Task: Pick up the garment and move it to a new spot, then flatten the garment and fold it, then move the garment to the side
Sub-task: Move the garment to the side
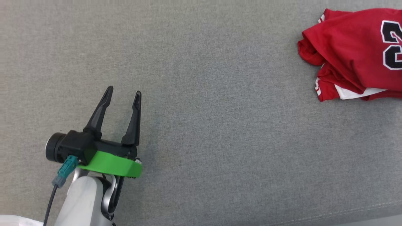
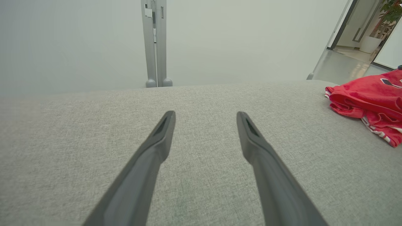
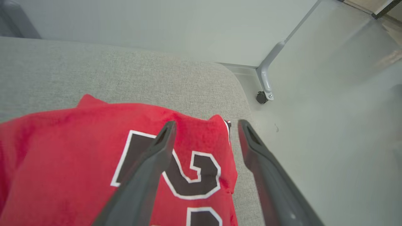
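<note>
The red garment point(image 1: 351, 53) lies folded in a loose bundle at the far right of the grey fabric worktop point(image 1: 220, 125), its black-and-white number facing up, close to the worktop's rounded edge. Over it hangs the right gripper point(image 3: 206, 125), fingers spread wide and gripping nothing, one finger across the number, the other out past the cloth's edge. Well apart, over bare fabric at the lower left, the left gripper point(image 1: 123, 91) stands wide open too, empty.
</note>
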Available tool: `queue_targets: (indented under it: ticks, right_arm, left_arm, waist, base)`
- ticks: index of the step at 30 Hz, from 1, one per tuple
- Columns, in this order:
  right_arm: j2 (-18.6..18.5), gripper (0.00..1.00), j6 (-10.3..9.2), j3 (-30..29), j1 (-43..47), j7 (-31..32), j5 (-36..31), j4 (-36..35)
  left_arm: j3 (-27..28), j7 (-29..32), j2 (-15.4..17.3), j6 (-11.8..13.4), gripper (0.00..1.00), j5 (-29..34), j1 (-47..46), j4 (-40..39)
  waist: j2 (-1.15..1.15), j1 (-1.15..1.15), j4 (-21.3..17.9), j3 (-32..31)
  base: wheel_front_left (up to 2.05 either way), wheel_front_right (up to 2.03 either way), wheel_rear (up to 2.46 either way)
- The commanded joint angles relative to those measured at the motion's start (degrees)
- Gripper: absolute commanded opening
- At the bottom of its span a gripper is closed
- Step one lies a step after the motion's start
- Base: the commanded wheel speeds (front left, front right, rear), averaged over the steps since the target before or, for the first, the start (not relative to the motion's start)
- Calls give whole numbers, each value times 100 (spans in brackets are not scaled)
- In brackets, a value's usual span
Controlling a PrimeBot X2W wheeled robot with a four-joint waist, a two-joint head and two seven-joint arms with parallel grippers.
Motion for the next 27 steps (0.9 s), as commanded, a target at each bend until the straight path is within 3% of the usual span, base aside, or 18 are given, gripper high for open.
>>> queue_targets:
  ticks: [1,7,14,21,27]
  right_arm:
    - [90,100,-2,-26,43,-189,-97,-3]
    - [585,100,-2,13,630,-881,-68,-649]
    - [1017,100,-2,-26,1931,-1400,117,-2005]
    - [1279,100,-4,-307,3342,-1904,150,-3117]
    - [1578,100,-5,-610,4234,-2299,-8,-3363]
  left_arm:
    - [62,-15,-11,-13,100,-72,155,35]
    - [345,-16,-53,63,100,-73,680,51]
    - [716,-16,104,200,100,-82,1263,-59]
    - [943,-16,187,254,100,-195,1508,-176]
    - [1084,-16,42,318,100,-242,1693,-220]
  waist:
    - [0,-1,79,-553]
    - [0,-1,199,-1473]
    - [0,-1,327,-2277]
    - [0,-1,429,-2527]
    - [0,-1,465,-2621]
  base:
    - [0,0,0]
    - [0,0,0]
    - [0,0,0]
    - [0,0,0]
    - [0,0,0]
